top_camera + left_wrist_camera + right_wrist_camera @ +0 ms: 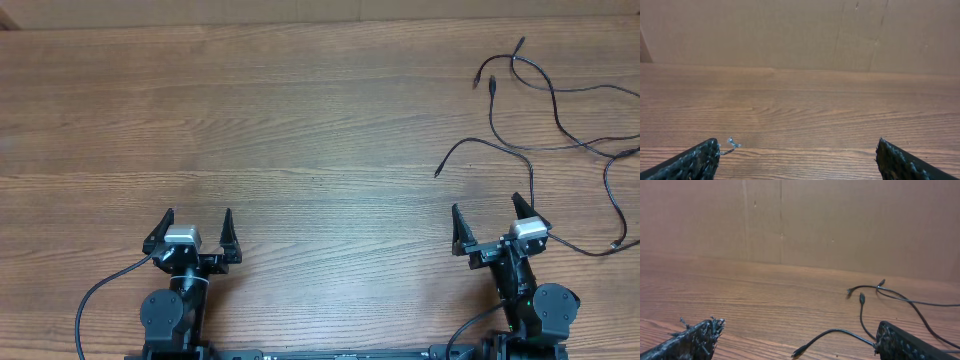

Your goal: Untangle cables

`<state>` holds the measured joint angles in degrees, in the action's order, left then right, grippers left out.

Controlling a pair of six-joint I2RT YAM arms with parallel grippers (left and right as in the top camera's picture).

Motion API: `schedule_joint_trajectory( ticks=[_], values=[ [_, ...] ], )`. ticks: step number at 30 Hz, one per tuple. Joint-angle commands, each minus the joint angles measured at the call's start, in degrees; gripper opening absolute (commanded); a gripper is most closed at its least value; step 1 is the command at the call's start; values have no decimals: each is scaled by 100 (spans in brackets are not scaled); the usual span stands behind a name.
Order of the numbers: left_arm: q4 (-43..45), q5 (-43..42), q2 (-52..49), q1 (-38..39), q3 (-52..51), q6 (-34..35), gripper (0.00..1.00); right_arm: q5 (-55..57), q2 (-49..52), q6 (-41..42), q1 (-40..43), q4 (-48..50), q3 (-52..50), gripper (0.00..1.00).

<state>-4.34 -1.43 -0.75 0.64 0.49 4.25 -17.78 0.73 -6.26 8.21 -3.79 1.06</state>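
The cables lie as several thin black strands crossing each other on the far right of the wooden table. One plug end points left, just beyond my right gripper. That gripper stands open, nothing between its fingers. In the right wrist view a strand curves past the right finger and ends in a plug ahead of the open right gripper. More plug ends lie farther off. My left gripper is open over bare wood, far from the cables, as the left wrist view of the gripper also shows.
A brown cardboard wall stands behind the table's far edge. The arms' own thicker black wires trail near the front edge. One cable strand loops close to the table's right edge.
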Motion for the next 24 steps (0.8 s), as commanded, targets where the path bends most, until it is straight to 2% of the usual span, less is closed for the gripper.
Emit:
schedule_joint_trajectory(
  ticks=[1,11,14,19,24],
  values=[
    [-13,15,50,-35,-22,-87,99,13,-61,-48,-28,46,-61,100],
    [-13,15,50,-35,-22,-87,100,13,-61,-68,-52,68,-61,100],
    [-13,15,50,-35,-22,-87,100,11,-61,-404,-85,505,-61,100],
    [-13,15,50,-35,-22,-87,99,17,-61,-476,-120,1429,-61,100],
    [-13,15,50,-35,-22,-87,99,11,-61,-243,-155,654,-61,100]
  ],
)
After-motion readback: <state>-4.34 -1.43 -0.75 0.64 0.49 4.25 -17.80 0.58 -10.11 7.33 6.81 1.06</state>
